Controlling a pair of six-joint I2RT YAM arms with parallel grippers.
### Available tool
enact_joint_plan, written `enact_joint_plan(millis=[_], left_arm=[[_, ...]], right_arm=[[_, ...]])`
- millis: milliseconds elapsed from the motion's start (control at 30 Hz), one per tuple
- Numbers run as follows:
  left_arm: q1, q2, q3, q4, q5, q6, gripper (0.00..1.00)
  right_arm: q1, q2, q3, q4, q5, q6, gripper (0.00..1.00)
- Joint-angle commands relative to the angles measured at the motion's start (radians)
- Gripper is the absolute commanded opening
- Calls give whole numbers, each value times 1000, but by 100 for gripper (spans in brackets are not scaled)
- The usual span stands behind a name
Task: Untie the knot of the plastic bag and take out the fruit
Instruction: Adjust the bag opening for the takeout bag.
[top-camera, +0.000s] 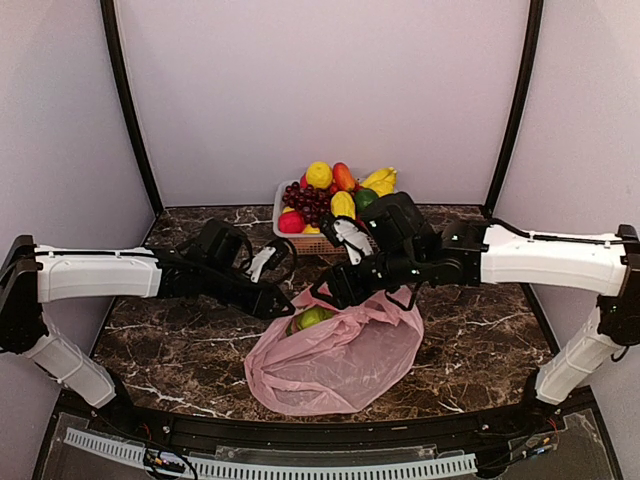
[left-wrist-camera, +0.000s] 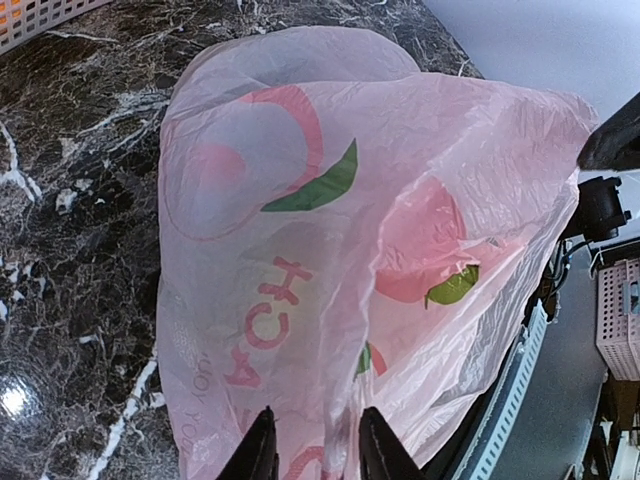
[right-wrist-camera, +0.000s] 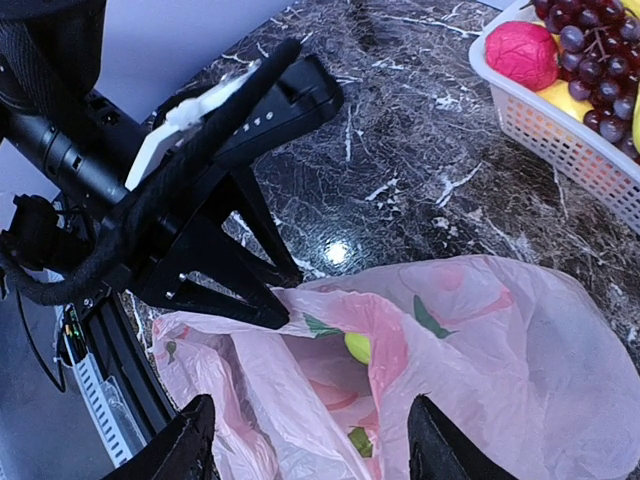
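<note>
With left gripper (left-wrist-camera: 312, 452) closing on bag (top-camera: 340, 365) rim, right gripper (right-wrist-camera: 312, 415) apart astride it: pinch, then part mouth gently.

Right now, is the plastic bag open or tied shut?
Open. The plastic bag gapes at its mouth, fruit showing inside; the left hand is closing on its rim.

The plastic bag (top-camera: 340, 365) veils most of the fruit (top-camera: 312, 318), and the knot cannot be made out. The left fingers (left-wrist-camera: 256, 455) run off the bottom edge, so their grip on the film is unclear. The basket (right-wrist-camera: 560, 140) is cropped at the upper right.
</note>
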Motion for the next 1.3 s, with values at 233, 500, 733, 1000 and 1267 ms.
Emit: enact_joint_plan(millis=[233,500,733,1000,1267], left_arm=[[-5,-5,7,19,-23,-15,6],[-5,-20,-2,26,-42,-20,1],[-3,-50,-27,57,-113,-52,1],[-3,-61,-42,85,-128,-73,1],[-2,-58,-48,93,-82,-70,1]], right_arm=[[42,162,22,81,61,36,48],[42,224,-10,49,90,67,39],[53,207,-139,-8,94,115,36],[53,196,-180,-10,110,131,34],[54,170,-64,-28,114,104,40]])
